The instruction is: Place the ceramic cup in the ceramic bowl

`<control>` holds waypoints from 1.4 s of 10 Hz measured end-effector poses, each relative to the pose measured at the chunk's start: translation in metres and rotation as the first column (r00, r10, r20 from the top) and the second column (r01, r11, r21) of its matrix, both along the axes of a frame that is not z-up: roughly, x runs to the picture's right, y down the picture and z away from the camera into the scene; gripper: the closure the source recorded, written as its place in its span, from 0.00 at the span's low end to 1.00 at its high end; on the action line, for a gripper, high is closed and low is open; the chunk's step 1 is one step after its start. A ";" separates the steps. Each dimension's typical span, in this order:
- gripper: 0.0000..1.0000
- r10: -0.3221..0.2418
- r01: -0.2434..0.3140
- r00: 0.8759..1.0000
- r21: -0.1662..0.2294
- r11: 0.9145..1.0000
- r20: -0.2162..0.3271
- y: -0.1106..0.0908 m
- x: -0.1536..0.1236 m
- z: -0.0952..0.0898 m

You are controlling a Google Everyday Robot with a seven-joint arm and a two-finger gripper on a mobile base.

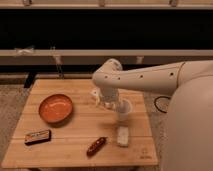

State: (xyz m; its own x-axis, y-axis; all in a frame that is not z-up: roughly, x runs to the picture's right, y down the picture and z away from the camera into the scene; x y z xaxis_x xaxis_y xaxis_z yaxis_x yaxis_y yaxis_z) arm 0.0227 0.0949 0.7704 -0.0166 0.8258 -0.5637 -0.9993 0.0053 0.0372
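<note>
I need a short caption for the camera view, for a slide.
Robot gripper at the white cup on a wooden table; the orange bowl sits empty.

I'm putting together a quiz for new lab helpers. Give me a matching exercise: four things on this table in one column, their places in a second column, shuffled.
Things:
1. bowl
2. cup
3. pale block
4. dark packet

Places:
A. near-left corner of the table
B. at the tool, right of centre
C. left half, farther back than the dark packet
D. right of centre, nearer the camera than the cup

Pairs: 1-C, 2-B, 3-D, 4-A
</note>
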 end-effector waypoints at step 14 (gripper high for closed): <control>0.76 -0.052 0.046 0.989 -0.044 0.998 -0.141 0.042 0.011 0.034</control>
